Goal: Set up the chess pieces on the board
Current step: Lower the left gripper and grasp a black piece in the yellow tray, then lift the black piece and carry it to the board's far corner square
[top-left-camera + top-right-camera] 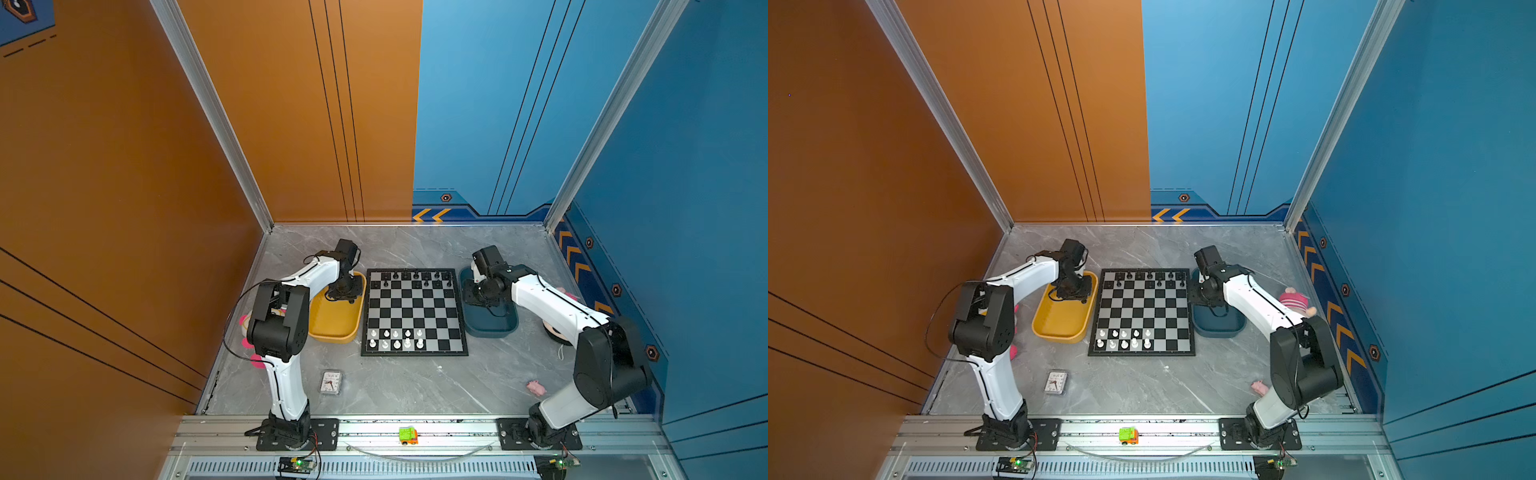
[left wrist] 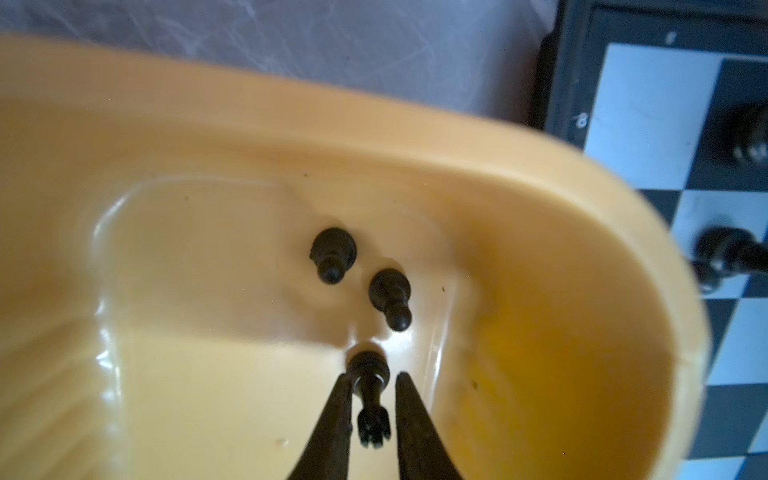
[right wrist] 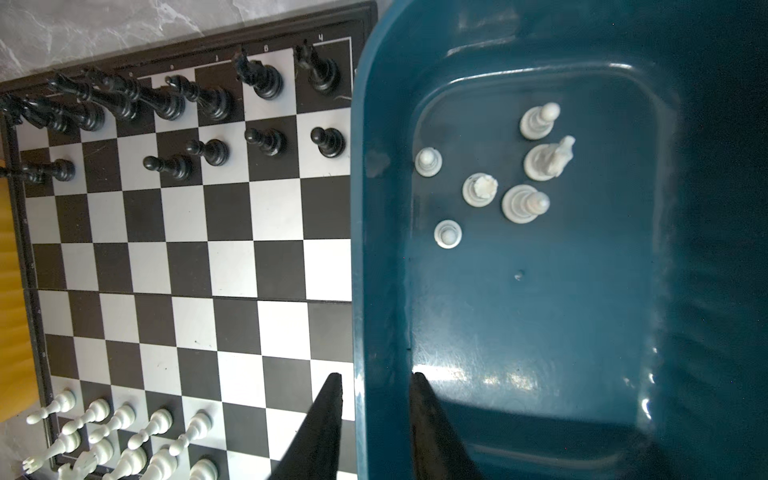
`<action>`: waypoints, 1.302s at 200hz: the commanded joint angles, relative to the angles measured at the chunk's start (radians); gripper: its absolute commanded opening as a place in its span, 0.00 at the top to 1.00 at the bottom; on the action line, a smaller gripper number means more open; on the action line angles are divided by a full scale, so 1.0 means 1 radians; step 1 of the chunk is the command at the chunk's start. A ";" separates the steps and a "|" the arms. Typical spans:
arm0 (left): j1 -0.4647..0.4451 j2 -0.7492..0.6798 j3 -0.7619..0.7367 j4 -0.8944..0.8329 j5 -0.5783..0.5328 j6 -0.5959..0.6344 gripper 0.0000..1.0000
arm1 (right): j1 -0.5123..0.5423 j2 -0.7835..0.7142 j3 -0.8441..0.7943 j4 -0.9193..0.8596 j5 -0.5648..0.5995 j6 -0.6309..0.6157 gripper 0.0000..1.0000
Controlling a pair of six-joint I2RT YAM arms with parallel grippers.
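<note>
The board lies mid-table between two trays. Black chess pieces fill part of its two far rows, and white ones stand on its near rows towards the left. My left gripper is down in the yellow tray, closing. Its fingers flank an upright black piece with a crowned top, with a slim gap on one side. Two black pawns stand beyond it. My right gripper is open and empty, straddling the wall of the teal tray, which holds several white pieces.
A small clock lies on the table in front of the yellow tray, and a pink toy pig sits near the right arm's base. A green toy car rests on the front rail. A pink plush is behind the right arm.
</note>
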 commanded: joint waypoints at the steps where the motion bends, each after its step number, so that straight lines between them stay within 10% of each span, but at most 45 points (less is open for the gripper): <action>1: -0.006 0.017 0.027 -0.008 -0.003 0.005 0.79 | -0.006 -0.027 -0.015 -0.021 0.020 0.011 0.70; 260: -0.132 -0.049 0.380 -0.191 -0.122 0.079 0.93 | -0.021 -0.051 -0.066 0.007 0.018 0.012 0.70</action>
